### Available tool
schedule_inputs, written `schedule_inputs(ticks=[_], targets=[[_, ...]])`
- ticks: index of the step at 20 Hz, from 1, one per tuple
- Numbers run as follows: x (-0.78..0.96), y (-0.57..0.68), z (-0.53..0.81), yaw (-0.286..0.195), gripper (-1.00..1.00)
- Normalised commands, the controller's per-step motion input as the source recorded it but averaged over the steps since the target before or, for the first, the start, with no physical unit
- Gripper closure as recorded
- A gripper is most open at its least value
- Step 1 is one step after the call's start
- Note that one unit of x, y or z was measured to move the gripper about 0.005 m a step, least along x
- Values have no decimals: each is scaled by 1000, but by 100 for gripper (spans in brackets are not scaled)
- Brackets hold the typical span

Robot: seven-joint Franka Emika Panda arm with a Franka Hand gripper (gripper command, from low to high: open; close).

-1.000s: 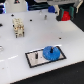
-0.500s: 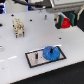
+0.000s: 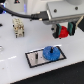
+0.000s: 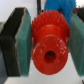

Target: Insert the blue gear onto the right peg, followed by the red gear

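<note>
The blue gear [image 3: 50, 52] lies flat on the black-framed pale plate [image 3: 33, 60], around the right peg, whose dark tip [image 3: 50, 49] shows at its hub. A shorter dark pin [image 3: 39, 56] stands free beside it. My gripper [image 3: 64, 31] hangs above and to the exterior view's right of the plate, shut on the red gear [image 3: 63, 32]. In the wrist view the red gear [image 4: 49, 44] fills the gap between the teal pads [image 4: 22, 41], its centre hole facing the camera. The blue gear [image 4: 61, 5] shows beyond it.
A pale blocky fixture [image 3: 18, 27] stands on the white table at the exterior view's left. A black cable [image 3: 30, 16] runs from the arm across the back. The grey gripper housing [image 3: 62, 11] fills the top right.
The gripper has moved down and toward the exterior view's left with the red gear, closer to the plate. The blue gear has not moved.
</note>
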Motion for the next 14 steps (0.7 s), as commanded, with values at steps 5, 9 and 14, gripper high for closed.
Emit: schedule_inputs(ticks=[5, 9, 14], targets=[[375, -177, -45, 0, 100], [308, -158, -55, 0, 100], [128, -110, -102, 0, 100]])
